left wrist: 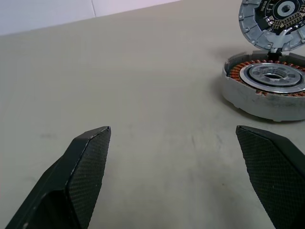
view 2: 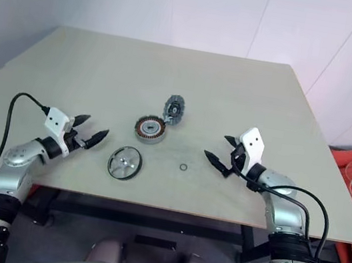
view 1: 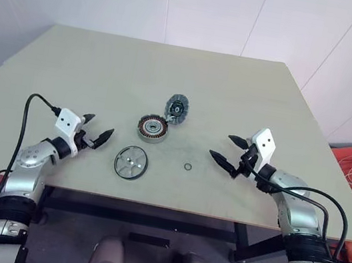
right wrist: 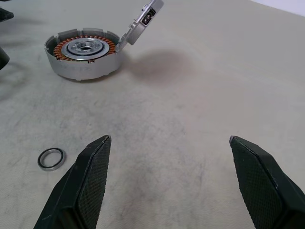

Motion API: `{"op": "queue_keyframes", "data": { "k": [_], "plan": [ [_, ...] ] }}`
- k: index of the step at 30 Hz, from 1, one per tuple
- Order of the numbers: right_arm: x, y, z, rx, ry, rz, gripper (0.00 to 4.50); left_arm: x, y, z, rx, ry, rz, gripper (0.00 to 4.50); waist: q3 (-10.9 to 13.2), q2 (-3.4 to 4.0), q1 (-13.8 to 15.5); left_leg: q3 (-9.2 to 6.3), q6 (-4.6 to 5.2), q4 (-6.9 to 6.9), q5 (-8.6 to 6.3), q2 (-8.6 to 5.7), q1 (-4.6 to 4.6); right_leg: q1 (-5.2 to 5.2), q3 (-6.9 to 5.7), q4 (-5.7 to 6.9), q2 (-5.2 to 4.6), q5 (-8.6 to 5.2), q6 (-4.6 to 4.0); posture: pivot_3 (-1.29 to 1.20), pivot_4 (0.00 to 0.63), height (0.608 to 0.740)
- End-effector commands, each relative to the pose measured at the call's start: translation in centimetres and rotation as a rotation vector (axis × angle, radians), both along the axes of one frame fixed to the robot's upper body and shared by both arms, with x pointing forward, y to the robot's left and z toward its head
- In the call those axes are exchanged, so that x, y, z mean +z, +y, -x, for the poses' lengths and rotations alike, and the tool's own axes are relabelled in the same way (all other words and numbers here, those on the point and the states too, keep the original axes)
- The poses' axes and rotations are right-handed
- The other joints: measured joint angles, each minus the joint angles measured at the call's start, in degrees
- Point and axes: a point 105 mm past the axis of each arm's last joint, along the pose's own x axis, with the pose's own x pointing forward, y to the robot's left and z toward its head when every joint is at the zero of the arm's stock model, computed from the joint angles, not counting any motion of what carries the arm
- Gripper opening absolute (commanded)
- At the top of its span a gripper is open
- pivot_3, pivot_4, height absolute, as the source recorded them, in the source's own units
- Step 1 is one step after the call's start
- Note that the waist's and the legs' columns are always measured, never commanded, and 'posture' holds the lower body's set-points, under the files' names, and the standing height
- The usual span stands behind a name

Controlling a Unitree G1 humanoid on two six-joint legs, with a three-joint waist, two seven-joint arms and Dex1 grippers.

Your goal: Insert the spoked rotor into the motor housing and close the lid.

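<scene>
Currently both hands empty and spread wide, left hand just beside spoked rotor, right hand farther off.

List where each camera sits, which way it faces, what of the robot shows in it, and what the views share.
Left eye view: on the head, looking forward and down at the table; both arms, left claw and right claw open.
Right eye view: same head, same scene, with the spoked rotor and small ring.
Left wrist view: looks along its own fingers toward the motor housing and raised lid.
Right wrist view: looks along its own fingers.
Shared: both wrist views show the housing and lid.
</scene>
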Motion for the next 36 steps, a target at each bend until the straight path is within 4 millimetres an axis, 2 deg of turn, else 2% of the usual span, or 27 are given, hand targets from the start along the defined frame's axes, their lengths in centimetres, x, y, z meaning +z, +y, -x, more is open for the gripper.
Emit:
{"op": "queue_keyframes", "data": {
  "k": [1, 17, 21, 26, 36],
  "plan": [
    [1.8, 0.4, -0.2, 0.019, -0.063, -0.017, 4.5, 1.5, 0.3, 0.0, -0.004, -0.044, 0.002, 4.47, 0.0, 0.0, 0.0, 0.0, 0.0, 0.0, 0.0, 0.0, 0.0, 0.0, 0.0, 0.0, 0.0, 0.0, 0.0, 0.0, 0.0, 0.74],
    [1.8, 0.3, 0.4, 0.02, -0.058, -0.016, 4.5, 1.6, 0.1, 0.0, -0.017, -0.036, 0.015, 4.47, 0.0, 0.0, 0.0, 0.0, 0.0, -0.01, 0.0, 0.0, 0.01, 0.0, 0.0, 0.0, 0.0, 0.0, 0.01, 0.0, 0.0, 0.74],
    [1.9, 0.3, 0.3, 0.019, -0.058, -0.015, 4.5, 2.0, -0.2, -0.1, -0.023, -0.026, 0.07, 4.47, 0.0, 0.0, 0.0, 0.0, 0.0, -0.01, 0.0, 0.0, 0.01, 0.01, 0.0, 0.0, 0.0, 0.0, 0.0, 0.0, 0.0, 0.74],
    [1.9, 0.2, 0.3, 0.021, -0.059, -0.012, 4.5, 2.4, -1.9, 1.0, -0.124, 0.149, 0.337, 4.47, 0.0, 0.0, 0.0, 0.01, 0.0, -0.01, 0.0, 0.0, 0.03, 0.0, 0.0, 0.01, 0.0, 0.01, -0.01, 0.0, 0.0, 0.74],
    [1.7, 0.2, 0.5, 0.02, -0.057, -0.01, 4.5, 2.0, -2.7, 2.8, -0.215, 0.539, 0.575, 4.47, 0.0, 0.02, 0.0, 0.05, -0.05, -0.07, 0.03, 0.0, 0.15, 0.05, 0.01, 0.03, 0.01, -0.02, -0.04, 0.0, 0.0, 0.74]
  ]
}}
